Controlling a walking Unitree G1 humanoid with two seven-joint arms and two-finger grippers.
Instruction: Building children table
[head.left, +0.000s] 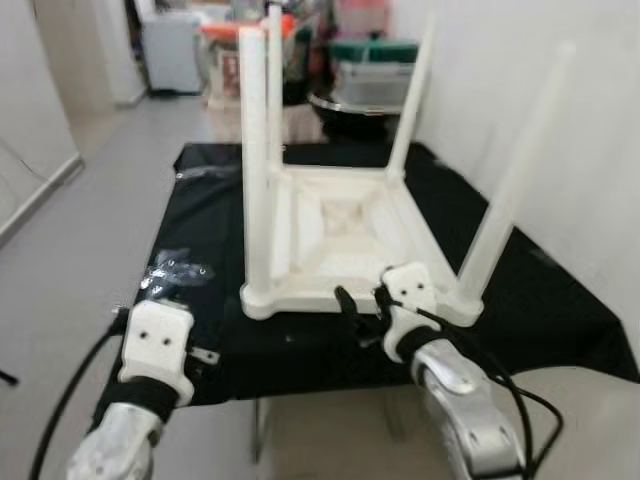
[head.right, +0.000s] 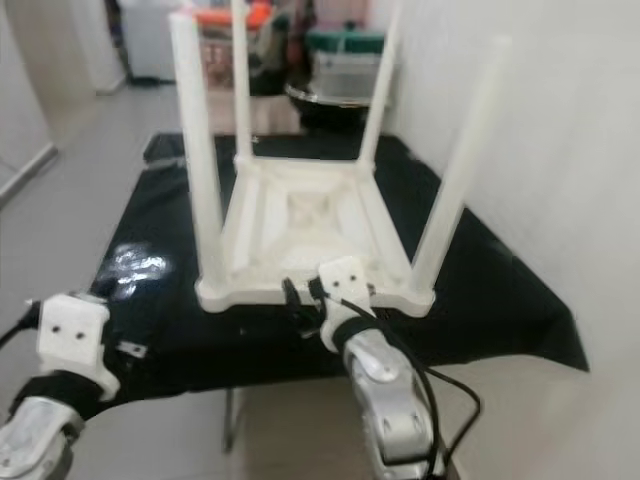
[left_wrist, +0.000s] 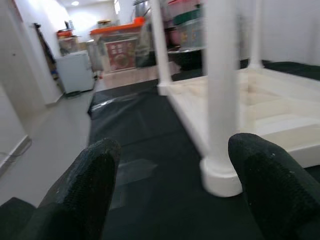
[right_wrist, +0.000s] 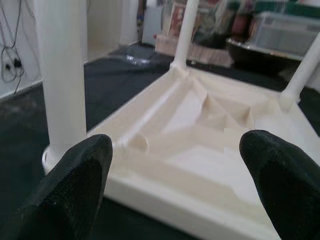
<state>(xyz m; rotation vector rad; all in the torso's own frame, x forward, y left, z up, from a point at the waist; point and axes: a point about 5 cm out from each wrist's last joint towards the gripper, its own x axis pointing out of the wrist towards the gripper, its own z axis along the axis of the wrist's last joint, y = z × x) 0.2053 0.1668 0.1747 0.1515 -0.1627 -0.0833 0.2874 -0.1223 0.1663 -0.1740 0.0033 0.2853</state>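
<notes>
A small white plastic children's table (head.left: 345, 235) lies upside down in the middle of the frame, its top flat on a black cloth (head.left: 215, 225) that covers a work surface. All four legs point up: the near left leg (head.left: 256, 165) rises tall at centre left, the near right leg (head.left: 515, 180) leans up along the white wall (head.left: 560, 120) on the right, and two far legs stand behind them. The ribbed underside of the top faces up, with a square moulded panel in its centre.

The right gripper (right_wrist: 172, 185) sits low in the centre of the frame, right at the near edge of the table; in its wrist view the two black fingers (right_wrist: 75, 182) are spread wide with the table's rim and underside between and beyond them, not closed on anything. Whether it touches the rim I cannot tell.

The left gripper (left_wrist: 175, 195) is at the lower left, over the near edge of the cloth and apart from the table; its fingers are also spread, with the base of the near left leg seen between them.

Strips of clear tape are stuck on the cloth, left of the table. At the top of the frame, storage boxes (head.left: 375, 70) and a white appliance (head.left: 170, 50) stand on the floor.
</notes>
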